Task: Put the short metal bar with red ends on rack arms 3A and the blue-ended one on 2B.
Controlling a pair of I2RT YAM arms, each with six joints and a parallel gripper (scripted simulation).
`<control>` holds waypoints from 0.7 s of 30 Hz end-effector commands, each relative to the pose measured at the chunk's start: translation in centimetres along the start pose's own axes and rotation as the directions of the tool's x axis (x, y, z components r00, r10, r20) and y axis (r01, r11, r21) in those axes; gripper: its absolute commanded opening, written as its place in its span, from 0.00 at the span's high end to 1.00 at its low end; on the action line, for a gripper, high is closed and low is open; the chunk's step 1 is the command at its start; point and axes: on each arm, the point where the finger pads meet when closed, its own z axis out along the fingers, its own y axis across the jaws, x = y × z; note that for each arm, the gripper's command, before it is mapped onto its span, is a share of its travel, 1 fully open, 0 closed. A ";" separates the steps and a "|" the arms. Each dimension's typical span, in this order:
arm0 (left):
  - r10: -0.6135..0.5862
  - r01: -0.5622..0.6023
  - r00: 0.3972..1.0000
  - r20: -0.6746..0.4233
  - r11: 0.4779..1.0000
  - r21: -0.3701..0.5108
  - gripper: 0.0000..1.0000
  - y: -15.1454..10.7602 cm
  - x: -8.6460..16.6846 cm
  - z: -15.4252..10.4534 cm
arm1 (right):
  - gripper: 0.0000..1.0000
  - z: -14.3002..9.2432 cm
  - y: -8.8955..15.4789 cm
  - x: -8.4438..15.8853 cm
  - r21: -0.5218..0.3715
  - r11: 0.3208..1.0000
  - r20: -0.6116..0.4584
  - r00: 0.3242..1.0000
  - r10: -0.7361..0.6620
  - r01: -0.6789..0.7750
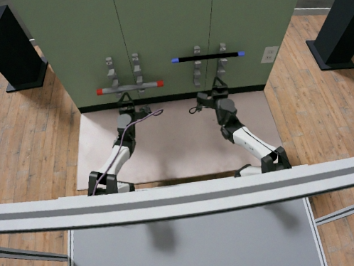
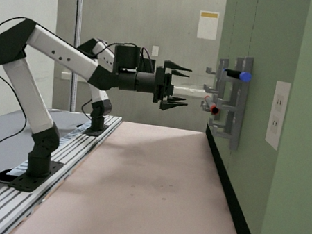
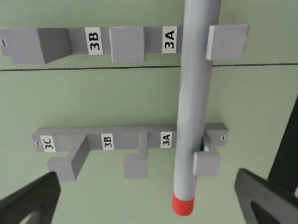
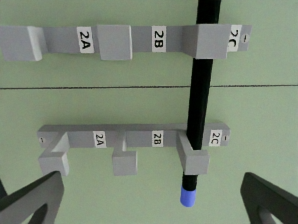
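The red-ended grey bar [image 1: 124, 88] [image 2: 212, 104] [image 3: 192, 100] rests on the lowest arms [image 3: 206, 164] of its rack pair, labelled 3A, behind their raised tips. Its middle lies between the two arms. The blue-ended black bar [image 1: 208, 57] [image 2: 234, 74] [image 4: 199, 95] rests on the top arms [image 4: 196, 164], labelled 2C. The lower 2B arms [image 4: 125, 164] hold nothing. My left gripper [image 1: 125, 95] [image 3: 147, 178] is open and empty, in front of the red-ended bar's rack pair. My right gripper [image 1: 218, 80] [image 2: 189, 87] [image 4: 151, 180] is open and empty, in front of the other pair and lower than the blue-ended bar.
The racks stand out from a green wall [image 1: 160, 28] [image 2: 273, 48] with a dark strip [image 1: 170, 96] along its foot. A socket plate [image 1: 269, 55] [image 2: 278, 113] is right of the right pair. A pale mat [image 1: 178, 142] [image 2: 132, 208] lies below the arms.
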 end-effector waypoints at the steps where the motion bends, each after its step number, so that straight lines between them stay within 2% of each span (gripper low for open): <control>1: -0.010 0.010 1.000 -0.005 1.000 -0.023 0.00 1.9 0.0 -0.3 | 0.00 -0.1 1.1 -0.2 -0.016 1.000 0.002 1.000 -0.011 0.011; 21: -0.010 0.010 1.000 -0.005 1.000 -0.023 0.00 2.7 0.0 -0.7 | 0.00 0.4 0.4 -0.3 -0.016 1.000 0.002 1.000 -0.011 0.011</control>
